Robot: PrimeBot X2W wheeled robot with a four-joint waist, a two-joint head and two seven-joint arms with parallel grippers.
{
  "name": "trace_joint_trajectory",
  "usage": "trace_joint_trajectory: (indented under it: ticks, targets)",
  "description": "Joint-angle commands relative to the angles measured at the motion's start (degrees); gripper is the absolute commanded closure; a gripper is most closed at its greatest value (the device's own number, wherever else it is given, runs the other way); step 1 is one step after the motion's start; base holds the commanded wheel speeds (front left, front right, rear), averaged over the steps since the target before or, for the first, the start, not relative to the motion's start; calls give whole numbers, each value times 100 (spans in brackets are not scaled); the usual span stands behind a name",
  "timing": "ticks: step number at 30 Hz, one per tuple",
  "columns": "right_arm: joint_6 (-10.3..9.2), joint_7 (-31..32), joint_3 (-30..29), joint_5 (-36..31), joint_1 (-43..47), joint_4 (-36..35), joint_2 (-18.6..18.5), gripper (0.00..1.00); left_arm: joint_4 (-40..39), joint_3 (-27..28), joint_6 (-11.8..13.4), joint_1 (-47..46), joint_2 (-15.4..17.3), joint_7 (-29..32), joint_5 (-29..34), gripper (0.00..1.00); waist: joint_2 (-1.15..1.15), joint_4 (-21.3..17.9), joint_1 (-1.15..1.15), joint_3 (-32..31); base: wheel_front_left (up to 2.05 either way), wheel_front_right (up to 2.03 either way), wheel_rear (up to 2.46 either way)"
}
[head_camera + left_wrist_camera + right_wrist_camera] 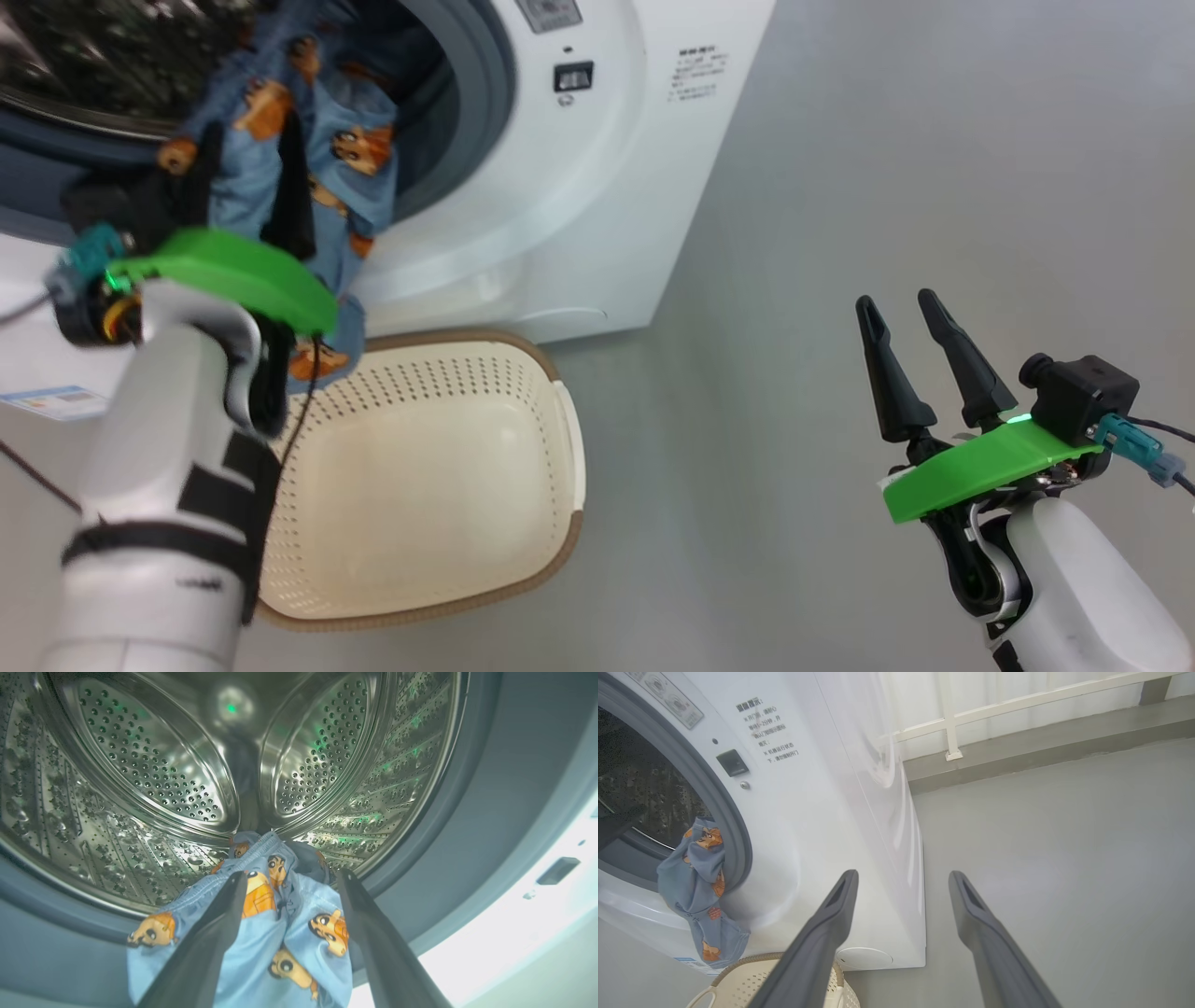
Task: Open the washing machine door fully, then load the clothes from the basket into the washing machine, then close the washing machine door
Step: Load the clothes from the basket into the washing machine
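head view, left hand: the left hand (250,140) reached into the mouth of the washing machine (597,187), fingers spread, with the clothes (350,149) bunched between and around them.
head view, clothes: the blue printed fabric hung over the lower lip of the opening, one tail trailing down to just above the basket (565,467), which stood against the machine's front and looked bare inside.
head view, right hand: the right hand (901,303) hovered well apart over the floor (887,140), fingers spread, holding nothing.
left wrist view, drum: the steel drum (140,765) lay ahead of the left hand. the clothes sat between its two fingers (210,942), touching both but not squeezed.
left wrist view, gasket: most of the bundle rested on the grey gasket (467,835) at the rim, only its front edge over the drum.
right wrist view, clothes: the garment draped out of the opening and down the white front, its hem near the basket's rim.
step in hand: loading, by the look of it, with the garment let go at the threshold.
doing it well: the likely need was to pinch the bundle again low down, gather the hanging tail, and carry it deep past the gasket before letting go.
risk: left as it lay, the fabric could slide back out or catch at the rim.
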Motion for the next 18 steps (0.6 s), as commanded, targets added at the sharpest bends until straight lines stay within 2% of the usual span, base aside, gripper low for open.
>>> trace_joint_trajectory:
  ticks: [1,8,18]
  targets:
    - [42,-46,103,35,146,-91,-80,0,-285,66,-28,233,206,-36,-86,0,0,326,0,-442,0,0,0]
    - [42,-46,122,116,335,-22,-122,0,-1150,38,-28,1434,254,-36,-287,0,0,532,0,-1042,0,0,0]
    - [42,-46,185,151,861,34,-192,0,-2269,406,-28,3239,210,-37,-5,0,0,730,0,-1883,0,0,0]
